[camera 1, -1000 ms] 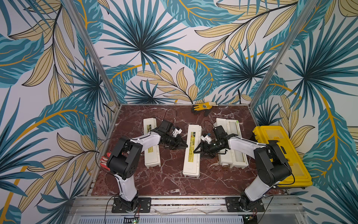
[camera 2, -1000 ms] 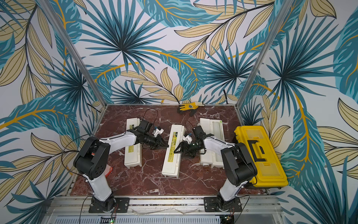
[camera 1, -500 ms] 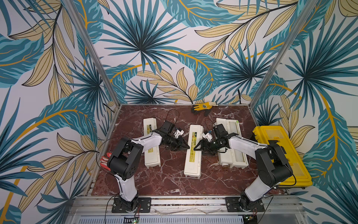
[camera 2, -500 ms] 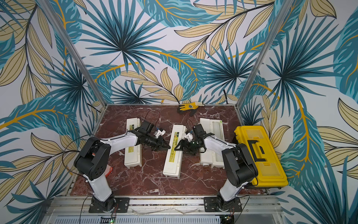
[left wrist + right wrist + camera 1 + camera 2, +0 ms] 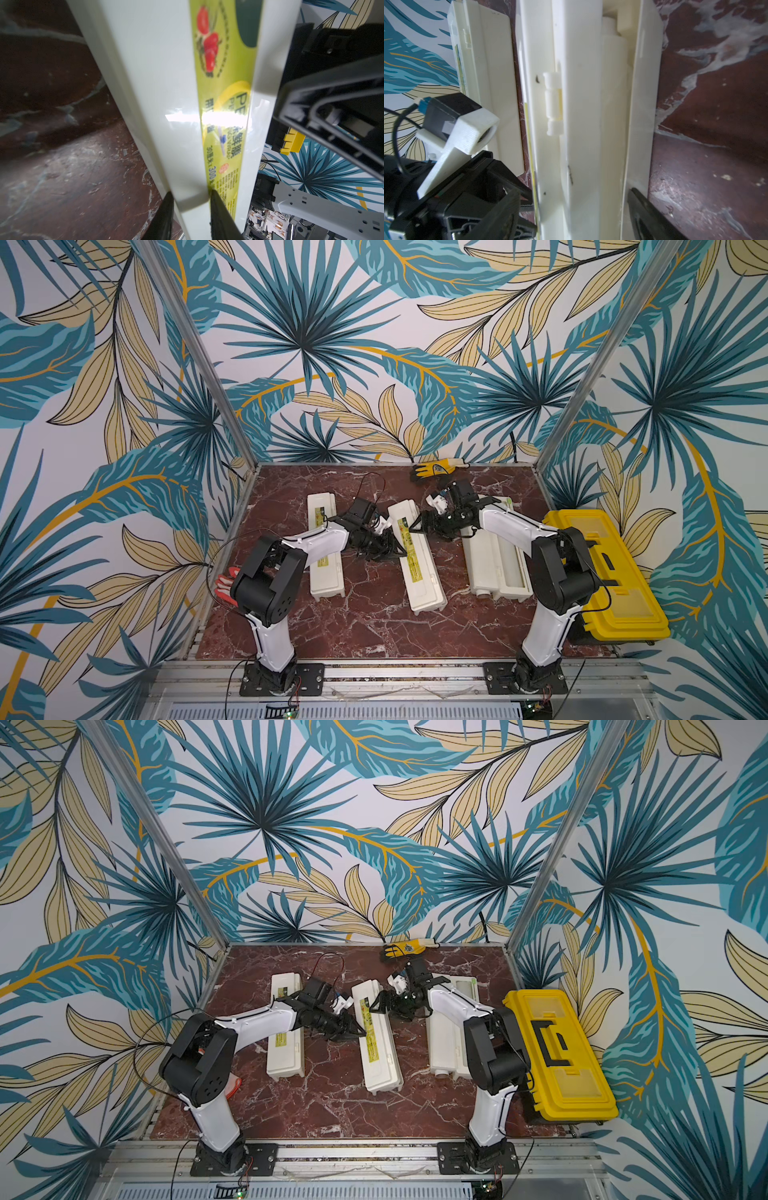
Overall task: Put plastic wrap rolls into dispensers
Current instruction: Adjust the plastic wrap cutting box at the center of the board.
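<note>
left gripper (image 5: 395, 549): part open, at the long edge of the mid dispenser (image 5: 424, 580). In the left wrist view the two black fingers (image 5: 166, 216) stand apart over the box's white face beside the label.
grip spot: label side of the box, next to the yellow-green label (image 5: 224, 104), about halfway along in both top views.
right gripper (image 5: 417, 526): jaws spread wide, at the mid dispenser's other long side, nearer its far end. The right wrist view shows one finger (image 5: 648, 214) right against the box's outer wall. The other is lost among black parts. Gripping or just straddling: cannot tell.
grippers: facing each other across the mid dispenser, close but apart.
mid dispenser: lies slanted on the table (image 5: 374, 622), label up, between the other two boxes.
roll (image 5: 613, 83): milky cylinder seen inside the mid dispenser in the right wrist view, between the hinge side and the outer wall, running along the box.
left dispenser (image 5: 328, 572): shut, label up, flat on the table, partly under the left arm, well clear of both grippers.
right dispenser (image 5: 494, 564): lid folded open beside the body, under the right arm. A small round cap (image 5: 482, 594) shows at its near end. Whether it has a roll inside is unclear.
toolbox (image 5: 602, 572): yellow, shut, at the table's right edge.
glove (image 5: 434, 468): yellow-black, at the back edge.
</note>
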